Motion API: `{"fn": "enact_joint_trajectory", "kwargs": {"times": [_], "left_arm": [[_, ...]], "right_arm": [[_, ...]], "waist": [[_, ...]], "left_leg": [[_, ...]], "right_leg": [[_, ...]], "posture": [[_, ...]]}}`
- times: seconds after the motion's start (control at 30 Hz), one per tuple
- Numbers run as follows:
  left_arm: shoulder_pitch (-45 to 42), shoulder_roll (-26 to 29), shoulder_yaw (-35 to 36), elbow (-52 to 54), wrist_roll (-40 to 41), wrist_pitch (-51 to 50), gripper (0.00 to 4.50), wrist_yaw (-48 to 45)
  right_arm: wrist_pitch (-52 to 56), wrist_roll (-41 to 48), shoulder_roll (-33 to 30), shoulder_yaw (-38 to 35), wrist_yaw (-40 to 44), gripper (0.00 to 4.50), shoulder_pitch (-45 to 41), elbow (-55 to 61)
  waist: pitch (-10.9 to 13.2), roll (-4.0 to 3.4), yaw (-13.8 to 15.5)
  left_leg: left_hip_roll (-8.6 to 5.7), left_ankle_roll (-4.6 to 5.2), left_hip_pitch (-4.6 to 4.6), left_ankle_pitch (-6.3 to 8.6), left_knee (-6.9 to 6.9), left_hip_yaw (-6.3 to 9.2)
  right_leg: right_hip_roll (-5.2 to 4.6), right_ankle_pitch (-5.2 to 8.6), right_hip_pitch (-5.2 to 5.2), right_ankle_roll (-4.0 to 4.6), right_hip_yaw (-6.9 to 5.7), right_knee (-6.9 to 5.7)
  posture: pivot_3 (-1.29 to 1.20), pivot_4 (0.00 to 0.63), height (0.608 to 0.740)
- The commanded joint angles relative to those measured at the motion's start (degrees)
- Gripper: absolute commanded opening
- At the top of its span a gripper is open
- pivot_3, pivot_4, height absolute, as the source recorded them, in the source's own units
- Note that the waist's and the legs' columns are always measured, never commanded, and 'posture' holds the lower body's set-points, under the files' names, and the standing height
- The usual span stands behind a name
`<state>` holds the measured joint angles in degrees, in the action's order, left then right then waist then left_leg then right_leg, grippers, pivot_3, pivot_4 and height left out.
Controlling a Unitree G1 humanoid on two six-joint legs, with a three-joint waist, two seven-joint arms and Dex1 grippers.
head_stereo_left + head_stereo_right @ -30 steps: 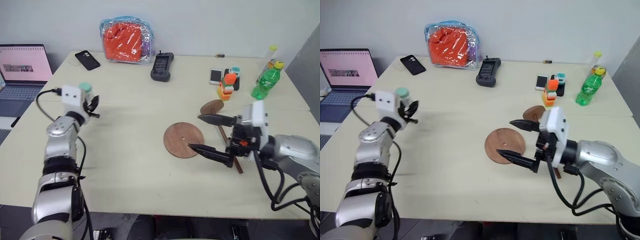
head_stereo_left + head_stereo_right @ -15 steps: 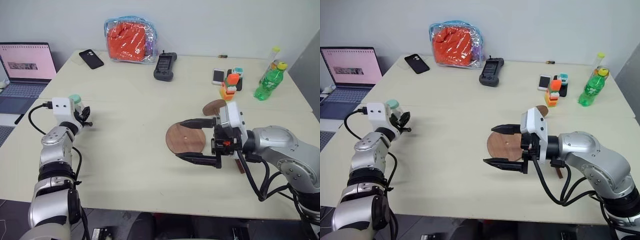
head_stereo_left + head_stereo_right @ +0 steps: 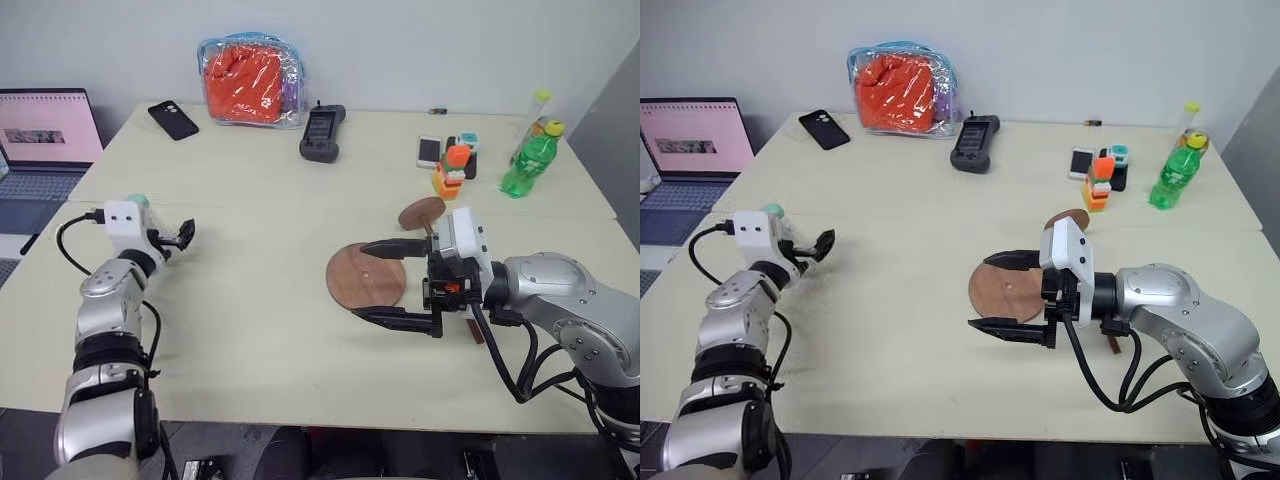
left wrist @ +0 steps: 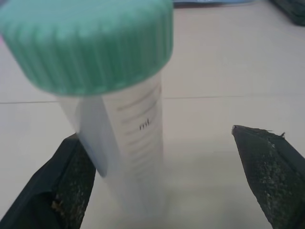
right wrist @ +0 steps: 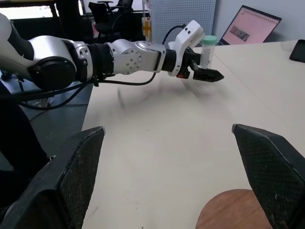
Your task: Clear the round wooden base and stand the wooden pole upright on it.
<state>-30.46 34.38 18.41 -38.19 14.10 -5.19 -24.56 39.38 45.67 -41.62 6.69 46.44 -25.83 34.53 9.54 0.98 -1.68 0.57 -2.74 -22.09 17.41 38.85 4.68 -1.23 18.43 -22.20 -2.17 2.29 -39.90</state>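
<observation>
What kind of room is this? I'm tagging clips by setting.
Probably an office or lab: a cream work table with an open laptop beside it, phones, a green soda bottle, and office chairs behind.

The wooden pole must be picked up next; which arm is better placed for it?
The right. Its open right gripper hovers at the round wooden base, with the wooden pole lying just behind it. The left gripper is far across the table, beside the capped tube.

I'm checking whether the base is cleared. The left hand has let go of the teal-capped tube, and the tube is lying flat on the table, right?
Not quite: in the left wrist view the teal-capped tube stands upright between the open left hand's fingers.
</observation>
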Motion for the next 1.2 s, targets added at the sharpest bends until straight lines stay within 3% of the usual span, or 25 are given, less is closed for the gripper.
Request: {"fn": "enact_joint_trajectory", "kwargs": {"times": [0.03, 0.3, 0.47, 0.53, 0.63, 0.8, 1.0, 1.2], "left_arm": [[3.03, 0.63, 2.19, 7.25, 1.79, -2.31, 4.5, 0.61], [26.65, 3.52, 4.9, 34.27, 5.15, -11.67, 4.5, -3.92], [44.99, 8.4, 4.92, 54.03, 9.92, -17.36, 4.5, -15.82], [48.3, 11.11, 4.65, 58.91, 12.71, -18.95, 4.5, -21.06], [40.62, 15.88, 1.24, 61.8, 16.7, -22.07, 4.5, -26.35], [25.67, 22.38, -8.84, 59.8, 14.82, -21.71, 4.5, -35.96], [13.17, 21.55, -15.87, 55.88, 13.32, -21.32, 4.5, -39.74], [6.69, 19.19, -20.24, 57.82, 15.04, -24.54, 4.5, -41.74]], "right_arm": [[-0.65, -0.31, -0.08, -1.31, 0.98, 4.5, 0.67, 1.19], [-1.29, -0.93, -4.11, -8.27, 1.4, 4.5, 7.28, 2.71], [-0.73, -0.54, -7.47, -15.99, 1.37, 4.5, 13.14, 3.1], [0.4, -0.79, -8.19, -17.8, -0.11, 4.5, 14.1, 2.83], [1.35, -2.45, -9.28, -19.61, -2.02, 4.5, 15.46, 1.72], [7.79, -8.68, -13.1, -13.93, -6.99, 4.5, 10.74, -2.22], [20.5, -8.98, -8.58, -8.38, -13.97, 4.5, -0.09, -7.94], [33.13, -10.98, -2.43, -2.23, -17.75, 4.5, -14.72, -19.41]], "waist": [[0.0, 0.0, 0.0], [0.0, 0.0, -0.07], [0.0, 0.0, 0.47], [0.02, -0.04, 0.58], [0.08, -0.14, 1.73], [0.12, -0.29, 1.38], [0.13, -0.3, -0.53], [0.15, -0.32, -0.69]], "left_leg": [[0.01, 0.0, 0.0, 0.0, 0.0, 0.01], [0.06, 0.01, 0.0, 0.01, -0.07, -0.04], [0.03, 0.02, 0.03, 0.02, -0.09, 0.02], [0.03, 0.02, 0.08, 0.03, -0.08, 0.03], [-0.03, 0.03, 0.27, 0.02, -0.1, 0.12], [-0.06, 0.02, 0.47, 0.02, -0.1, -0.05], [0.03, 0.06, 0.15, 0.04, -0.2, -0.2], [0.03, 0.09, -0.12, 0.05, -0.14, -0.15]], "right_leg": [[0.0, 0.0, -0.01, 0.0, -0.01, 0.0], [-0.06, 0.0, -0.05, 0.01, 0.16, 0.04], [-0.09, 0.01, 0.08, 0.01, 0.21, 0.05], [-0.1, 0.01, 0.22, 0.02, 0.19, 0.2], [-0.08, 0.0, 0.5, 0.05, 0.04, 0.27], [0.23, -0.07, 0.76, 0.16, -0.07, 0.36], [0.21, -0.05, 0.31, 0.13, 0.12, 0.49], [0.24, -0.05, -0.01, 0.14, 0.09, 0.27]], "posture": [[0.0, 0.15, 0.74], [0.0, 0.15, 0.74], [0.0, 0.15, 0.74], [0.0, 0.15, 0.74], [0.0, 0.15, 0.74], [0.0, 0.15, 0.74], [0.0, 0.15, 0.74], [0.0, 0.15, 0.74]]}}
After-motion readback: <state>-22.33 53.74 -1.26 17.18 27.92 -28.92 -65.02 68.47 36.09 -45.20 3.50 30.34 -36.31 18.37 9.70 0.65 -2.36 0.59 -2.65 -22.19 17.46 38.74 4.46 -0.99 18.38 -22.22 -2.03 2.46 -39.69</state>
